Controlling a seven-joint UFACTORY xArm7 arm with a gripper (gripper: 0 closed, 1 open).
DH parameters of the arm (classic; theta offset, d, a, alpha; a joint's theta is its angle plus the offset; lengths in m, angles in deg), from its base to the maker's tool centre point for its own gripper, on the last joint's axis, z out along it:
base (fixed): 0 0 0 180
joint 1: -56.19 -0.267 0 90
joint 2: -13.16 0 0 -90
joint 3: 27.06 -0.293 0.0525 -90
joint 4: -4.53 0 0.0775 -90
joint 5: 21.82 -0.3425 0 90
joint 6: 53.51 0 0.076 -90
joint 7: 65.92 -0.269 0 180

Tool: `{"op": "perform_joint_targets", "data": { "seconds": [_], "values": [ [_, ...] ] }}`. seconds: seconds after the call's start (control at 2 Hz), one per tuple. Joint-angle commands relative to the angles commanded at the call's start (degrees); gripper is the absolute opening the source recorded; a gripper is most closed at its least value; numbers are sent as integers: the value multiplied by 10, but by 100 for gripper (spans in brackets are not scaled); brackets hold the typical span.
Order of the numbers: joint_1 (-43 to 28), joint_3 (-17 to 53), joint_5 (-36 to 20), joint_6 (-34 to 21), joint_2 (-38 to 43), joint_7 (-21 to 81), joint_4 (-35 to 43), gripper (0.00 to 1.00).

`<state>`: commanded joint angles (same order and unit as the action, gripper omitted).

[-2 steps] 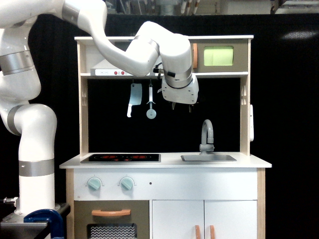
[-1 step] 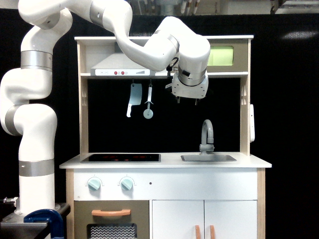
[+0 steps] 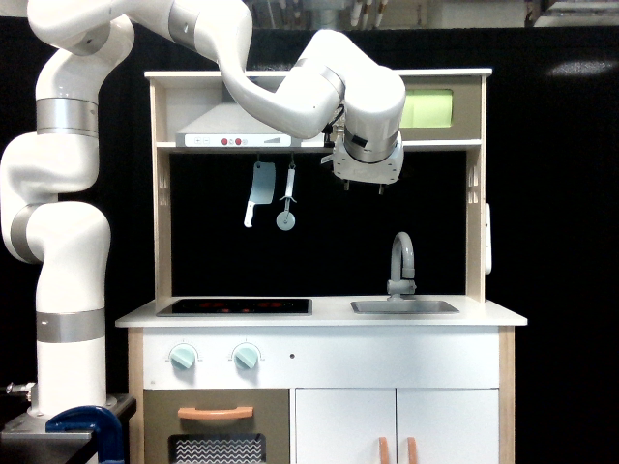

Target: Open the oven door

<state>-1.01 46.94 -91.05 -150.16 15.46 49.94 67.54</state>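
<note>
The oven door point(image 3: 462, 108) is a small taupe panel with a lime-green window point(image 3: 427, 108), set in the top shelf on the exterior view's right. The arm's white wrist covers the door's left edge, so its orange handle is hidden. My gripper point(image 3: 363, 186) points nearly level just below that shelf, left of the window. Its two short dark fingertips point(image 3: 345, 184) stand apart with nothing between them, so it is open. It touches nothing that I can see.
A toy cleaver point(image 3: 255, 190) and a pizza cutter point(image 3: 286, 198) hang left of the gripper. Below are the grey faucet point(image 3: 402, 261), the sink point(image 3: 404, 306) and the stovetop point(image 3: 235, 306). A larger door with a horizontal orange handle point(image 3: 215, 414) sits at the bottom left.
The arm has swung up and toward the exterior view's right. The wrist now covers the orange handle that showed a second ago. The gripper has risen closer to the shelf.
</note>
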Motion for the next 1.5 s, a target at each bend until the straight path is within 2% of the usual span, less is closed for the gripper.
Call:
{"op": "perform_joint_targets", "data": {
  "seconds": [0.5,1.0,1.5],
  "values": [
    [46,-25,-30,-78,56,9,39,100],
    [104,-71,-23,-143,97,2,98,100],
    [71,-93,42,-56,18,-55,87,100]
  ]
}}
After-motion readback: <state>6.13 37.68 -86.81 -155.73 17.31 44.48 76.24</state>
